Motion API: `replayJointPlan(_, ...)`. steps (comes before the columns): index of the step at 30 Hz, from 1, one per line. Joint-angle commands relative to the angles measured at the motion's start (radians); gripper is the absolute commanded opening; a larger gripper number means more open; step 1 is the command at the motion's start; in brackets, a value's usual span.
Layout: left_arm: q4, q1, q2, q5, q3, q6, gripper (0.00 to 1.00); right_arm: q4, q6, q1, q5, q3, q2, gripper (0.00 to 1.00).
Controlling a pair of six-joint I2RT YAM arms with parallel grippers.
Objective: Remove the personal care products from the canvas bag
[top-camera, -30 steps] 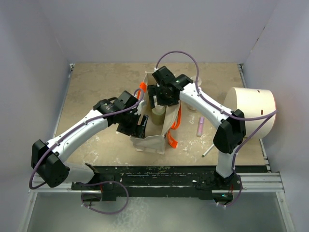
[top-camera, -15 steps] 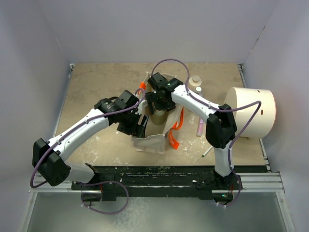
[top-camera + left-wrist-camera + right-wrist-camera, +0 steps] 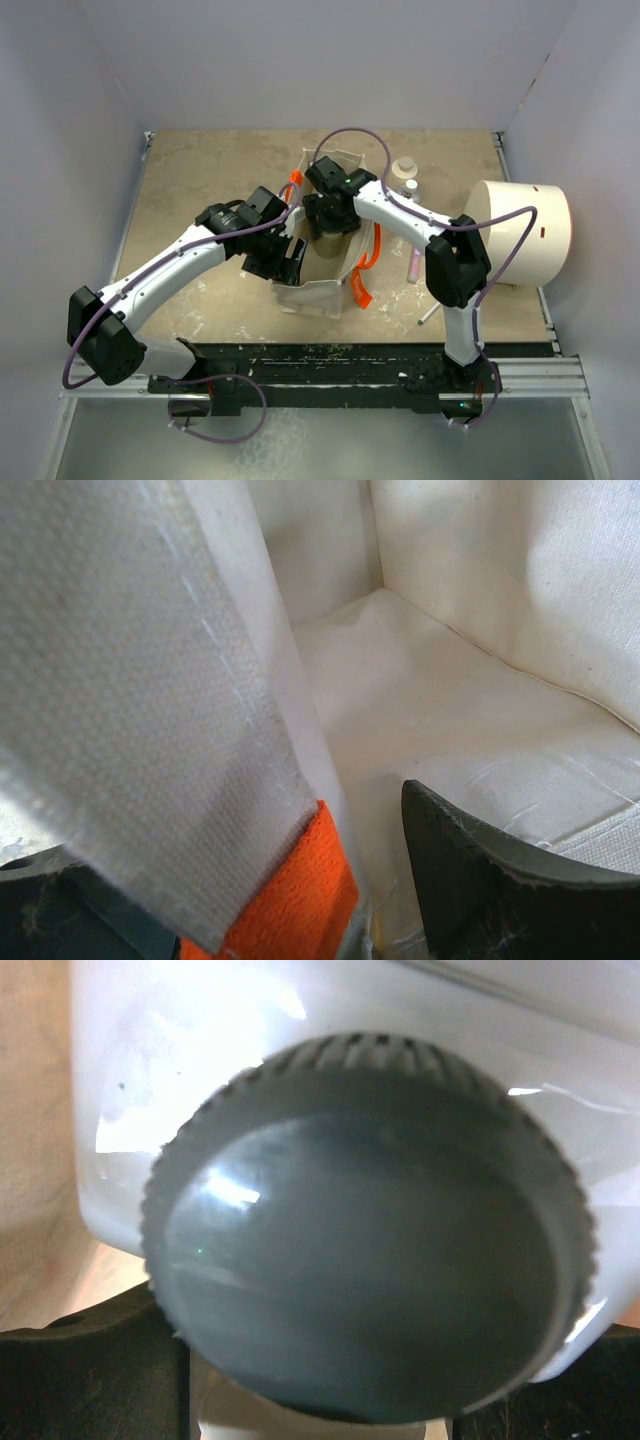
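Left claw [image 3: 289, 258]: clamping the canvas bag [image 3: 310, 295] by its left wall.
Right claw [image 3: 330, 214]: hanging inside the bag, fingers flanking a black-capped white bottle [image 3: 360, 1260]; can't tell if it's gripping.
Bag: standing on the table [image 3: 200, 190], centre, nearer the near edge.
Beige bottle [image 3: 404, 168], small white bottle [image 3: 411, 186]: standing out near the far right corner.

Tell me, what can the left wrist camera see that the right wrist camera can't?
Only the left wrist camera shows the canvas bag with its orange strap and its bare inside. Only the right wrist camera shows a white bottle with a dark ridged cap, so close that it fills the view. Both show some cream canvas, and dark gripper fingers at the bottom.
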Motion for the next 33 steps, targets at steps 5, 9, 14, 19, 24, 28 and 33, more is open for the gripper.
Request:
replayJointPlan(5, 0.009, 0.000, -0.011, 0.008, 0.016, 0.013, 0.82, 0.017, 0.022, -0.011, -0.147, 0.039, -0.167, 0.00)
replayJointPlan(9, 0.008, -0.001, -0.013, 0.000, 0.018, 0.007, 0.82, 0.076, 0.066, -0.021, -0.215, 0.011, -0.268, 0.00)
replayJointPlan(14, 0.007, -0.001, -0.028, -0.013, 0.021, -0.004, 0.82, 0.184, 0.152, -0.057, -0.326, -0.048, -0.383, 0.00)
replayJointPlan(19, 0.006, 0.000, -0.038, -0.021, 0.019, -0.012, 0.82, 0.461, 0.317, -0.150, -0.515, -0.211, -0.551, 0.00)
replayJointPlan(24, 0.010, 0.000, -0.035, -0.016, 0.019, -0.016, 0.82, 0.780, 0.512, -0.276, -0.661, -0.397, -0.696, 0.00)
replayJointPlan(28, 0.015, 0.000, -0.031, -0.016, 0.020, -0.017, 0.82, 0.757, 0.516, -0.343, -0.662, -0.378, -0.751, 0.00)
replayJointPlan(33, 0.018, -0.001, -0.030, -0.018, 0.019, -0.017, 0.82, 0.561, 0.374, -0.391, -0.494, -0.308, -0.830, 0.00)
